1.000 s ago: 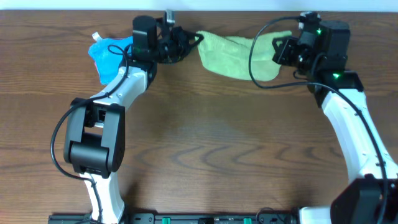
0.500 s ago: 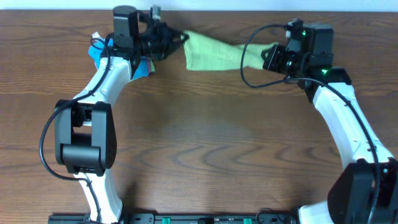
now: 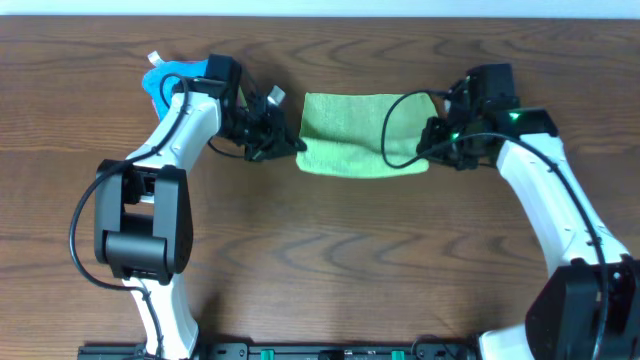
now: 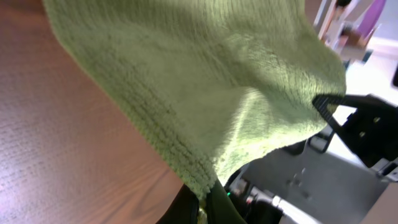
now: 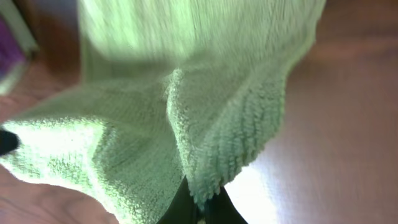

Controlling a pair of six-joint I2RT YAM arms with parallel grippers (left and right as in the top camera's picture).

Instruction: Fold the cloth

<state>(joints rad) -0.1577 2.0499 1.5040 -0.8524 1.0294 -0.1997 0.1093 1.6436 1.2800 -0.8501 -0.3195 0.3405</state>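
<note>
A light green cloth point(image 3: 358, 133) is stretched between both grippers over the far middle of the wooden table. My left gripper point(image 3: 291, 146) is shut on its left near corner; in the left wrist view the cloth point(image 4: 205, 93) hangs from the pinching fingers point(image 4: 204, 202). My right gripper point(image 3: 430, 150) is shut on its right near corner; in the right wrist view the cloth point(image 5: 186, 106) drapes from the closed fingers point(image 5: 200, 208). The cloth looks roughly rectangular, with its far edge folded under or lying on the table.
A blue cloth or bag point(image 3: 165, 82) lies at the far left behind the left arm. The table's far edge point(image 3: 400, 16) runs well behind the green cloth. Bare wooden table point(image 3: 340, 250) lies in front of both arms.
Both grippers have pulled the green cloth toward the near side and lowered it. It has gone from a cloth held higher and farther back to a wider spread rectangle.
</note>
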